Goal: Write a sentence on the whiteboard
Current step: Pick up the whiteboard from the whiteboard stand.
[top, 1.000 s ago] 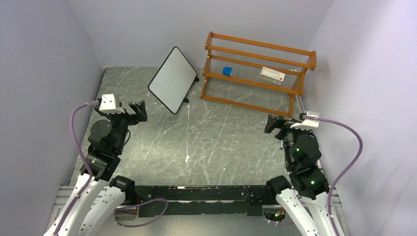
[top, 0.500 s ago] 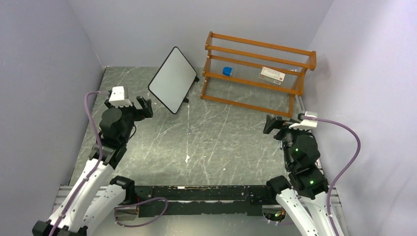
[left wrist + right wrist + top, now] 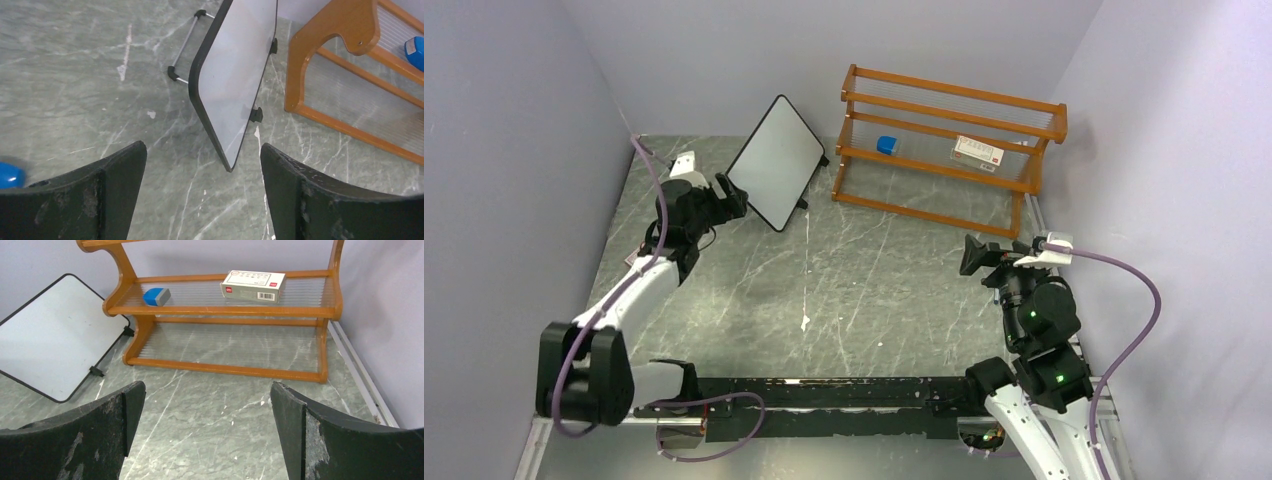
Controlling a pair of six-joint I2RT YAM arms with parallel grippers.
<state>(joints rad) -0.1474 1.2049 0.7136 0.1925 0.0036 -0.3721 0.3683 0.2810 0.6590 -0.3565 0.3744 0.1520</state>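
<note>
Orange wooden rack on grey marbled table, small blue block and white box apart on one shelf

Top view: fixed high behind both arm bases, looking down over the whole desk. Left wrist view: close, facing the whiteboard obliquely. Right wrist view: farther back, facing the rack. All three share whiteboard and rack.
</note>
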